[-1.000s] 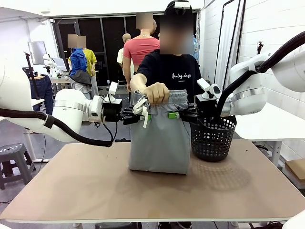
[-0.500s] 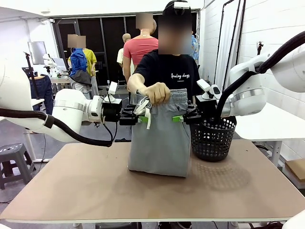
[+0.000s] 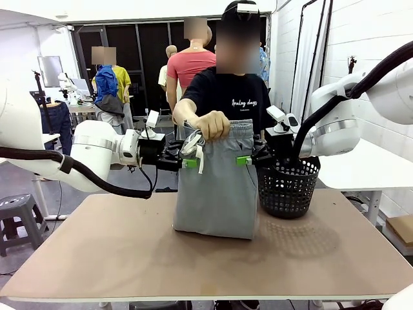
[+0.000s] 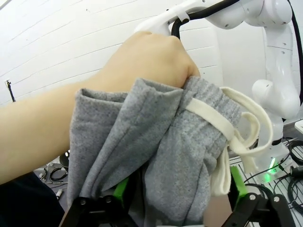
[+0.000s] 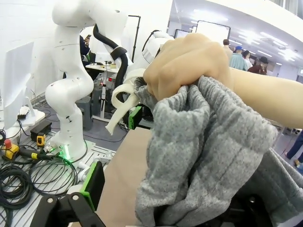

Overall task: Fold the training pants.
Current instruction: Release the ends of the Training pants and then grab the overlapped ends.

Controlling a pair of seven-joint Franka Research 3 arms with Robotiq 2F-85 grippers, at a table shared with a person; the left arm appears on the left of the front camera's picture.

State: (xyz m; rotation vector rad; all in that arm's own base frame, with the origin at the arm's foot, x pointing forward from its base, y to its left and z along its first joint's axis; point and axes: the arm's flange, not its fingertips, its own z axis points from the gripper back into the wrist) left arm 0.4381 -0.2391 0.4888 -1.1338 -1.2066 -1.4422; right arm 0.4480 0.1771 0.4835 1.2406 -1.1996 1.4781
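A person's hand (image 3: pixel 213 124) grips the bunched waistband of the light grey training pants (image 3: pixel 216 194), which hang folded with their lower end resting on the table. My left gripper (image 3: pixel 186 161) stands open at the pants' left edge just under the waist. My right gripper (image 3: pixel 248 159) stands open at the right edge. In the left wrist view the grey fabric (image 4: pixel 161 156) and white drawstring (image 4: pixel 246 127) hang loosely between the spread fingers of the left gripper (image 4: pixel 177 201). In the right wrist view the pants (image 5: pixel 203 161) lie between the wide fingers of the right gripper (image 5: pixel 170 203), and the hand (image 5: pixel 189 61) clenches the waist.
A black mesh basket (image 3: pixel 289 187) stands on the table right beside the pants and under my right arm. The brown tabletop (image 3: pixel 129 252) stretches bare toward the near edge. The person stands at the far side behind the pants.
Both grippers have opened and let go of the pants near the waist, their green pads drawing apart. The person's hand keeps hold of the waistband and the pants have sagged slightly.
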